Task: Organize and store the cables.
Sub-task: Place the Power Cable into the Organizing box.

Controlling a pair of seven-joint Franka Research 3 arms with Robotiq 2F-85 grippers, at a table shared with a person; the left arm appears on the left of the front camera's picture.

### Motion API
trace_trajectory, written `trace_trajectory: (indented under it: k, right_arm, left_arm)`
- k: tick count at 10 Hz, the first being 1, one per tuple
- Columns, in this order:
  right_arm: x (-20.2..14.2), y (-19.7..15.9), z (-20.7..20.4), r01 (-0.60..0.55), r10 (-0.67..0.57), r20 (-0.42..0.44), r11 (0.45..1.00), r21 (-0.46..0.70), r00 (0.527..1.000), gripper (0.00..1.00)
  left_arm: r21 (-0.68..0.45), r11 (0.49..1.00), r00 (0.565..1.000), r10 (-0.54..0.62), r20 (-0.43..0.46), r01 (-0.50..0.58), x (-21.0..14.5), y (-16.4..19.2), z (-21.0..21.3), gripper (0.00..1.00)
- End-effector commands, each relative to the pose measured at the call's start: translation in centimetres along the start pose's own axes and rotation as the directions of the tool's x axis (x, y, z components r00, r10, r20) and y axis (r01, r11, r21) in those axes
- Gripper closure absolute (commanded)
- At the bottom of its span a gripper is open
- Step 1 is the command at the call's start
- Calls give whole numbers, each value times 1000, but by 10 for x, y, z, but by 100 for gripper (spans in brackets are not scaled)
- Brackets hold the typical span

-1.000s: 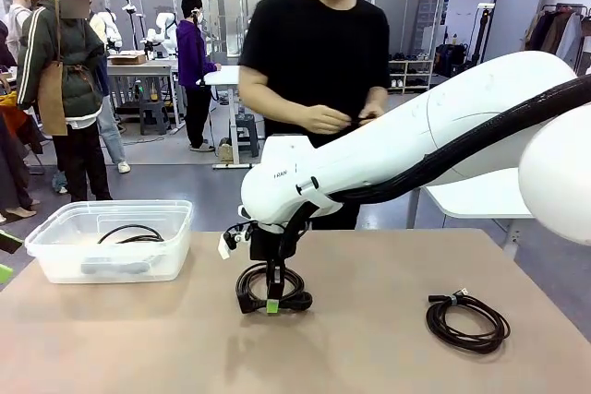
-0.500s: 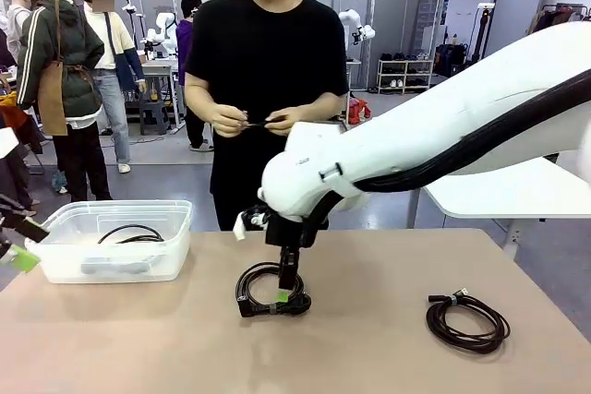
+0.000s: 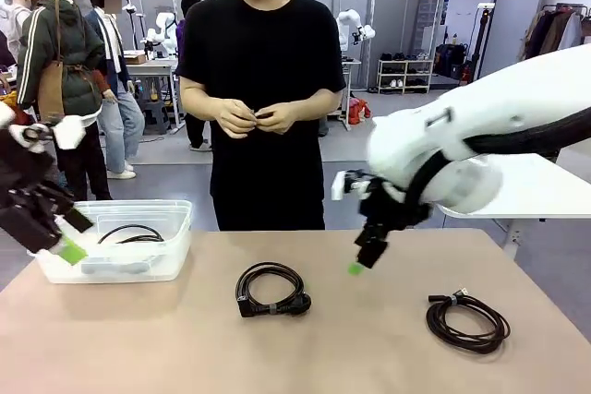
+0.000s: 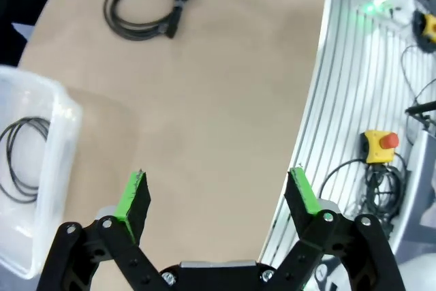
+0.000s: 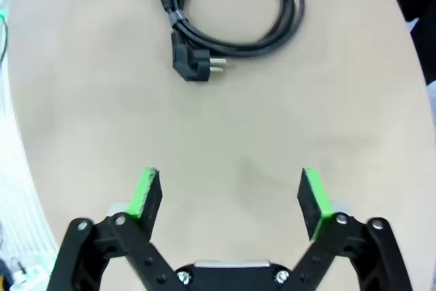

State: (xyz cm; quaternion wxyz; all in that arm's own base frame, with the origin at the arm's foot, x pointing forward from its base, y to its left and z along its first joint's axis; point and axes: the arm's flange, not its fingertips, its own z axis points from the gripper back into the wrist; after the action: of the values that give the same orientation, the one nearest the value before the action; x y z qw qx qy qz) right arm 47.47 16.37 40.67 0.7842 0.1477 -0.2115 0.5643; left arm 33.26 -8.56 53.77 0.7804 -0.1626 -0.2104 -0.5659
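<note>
I have both arms up off the bench (image 3: 369, 357) and neither one is carrying anything. My left hand (image 3: 74, 235) hangs at the left edge, in front of the near corner of the clear plastic tub (image 3: 138, 260), with its fingers spread wide and nothing between them. Its wrist camera shows the same left hand (image 4: 218, 185) with green pads (image 4: 134, 192) far apart over bare bench top, the tub wall (image 4: 41, 120) off to one side. One thin cable (image 3: 131, 233) already lies coiled inside the tub, and I can see part of that loop (image 4: 20, 158) from the wrist too. My right hand (image 3: 362, 263) is moving well above the bench, between the middle cable (image 3: 271, 290) and the far-right cable (image 3: 467, 320), touching neither. Its fingers are fully spread and empty, as the wrist camera on the right hand (image 5: 230, 192) shows. Ahead of those fingers and well apart from them lies a thick coil (image 5: 231, 8) tied at one side, its pronged plug (image 5: 191, 66) resting flat on the bench; I cannot say for sure which of the two cables it is. The middle cable (image 4: 143, 8) also shows from the left wrist, lying flat and well apart from the tub. The far-right cable is a thinner coil lying alone near the bench's right end. A person (image 3: 263, 62) stands at the far side with both of the person's hands (image 3: 254, 117) together at the waist, fingering something small and dark that I cannot make out.
</note>
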Motion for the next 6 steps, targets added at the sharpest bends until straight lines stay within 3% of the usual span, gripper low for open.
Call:
trace_trajectory:
  k: [1, 4, 5, 6]
  right_arm:
    - [-60, 19, 26, 4, 0, 138, 1000, -28, 990, 0]
    - [-135, 23, 75, 74, -41, 278, 991, -110, 960, 0]
    - [-163, 31, 92, 89, -49, 310, 989, -118, 949, 0]
    - [-191, 36, 103, 73, -25, 326, 988, -136, 945, 0]
  left_arm:
    - [29, 999, 997, -15, -80, 18, 40, -1, -35, 0]
    - [148, 985, 985, -69, -158, 93, 102, -13, -93, 0]
    - [81, 989, 978, -111, -178, 127, 123, -19, -116, 0]
    - [90, 983, 968, -141, -209, 163, 137, -22, -142, 0]
